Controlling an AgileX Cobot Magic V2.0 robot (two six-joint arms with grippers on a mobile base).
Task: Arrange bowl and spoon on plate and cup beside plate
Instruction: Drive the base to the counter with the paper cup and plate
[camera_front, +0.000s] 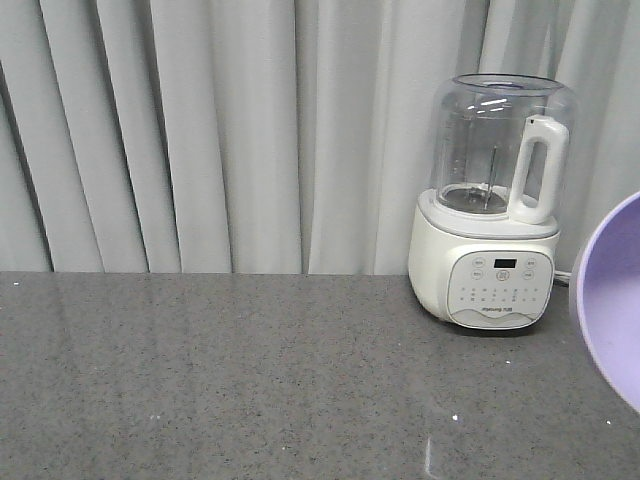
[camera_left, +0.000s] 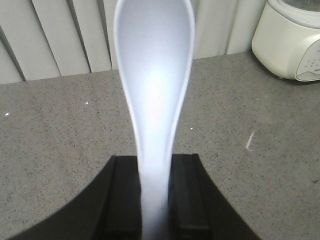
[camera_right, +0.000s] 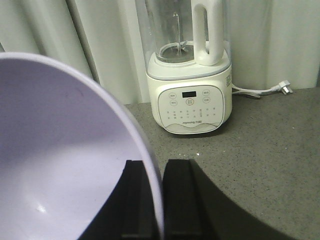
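Right wrist-mounted view: blender (camera_right: 190, 100) panel reads "Joyoung".
My right gripper (camera_right: 156, 172) pinches the bowl (camera_right: 60, 160) (left gripper (camera_left: 155, 167) pinches the spoon (camera_left: 154, 75)).

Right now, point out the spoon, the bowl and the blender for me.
spoon (camera_left: 152, 65): left wrist view, on the scoop.
bowl (camera_right: 60, 165): right wrist view, on the inside wall.
blender (camera_front: 497, 285): front-facing view, on the control panel.

Kitchen (blender (camera_front: 490, 290) on stone counter (camera_front: 250, 380))
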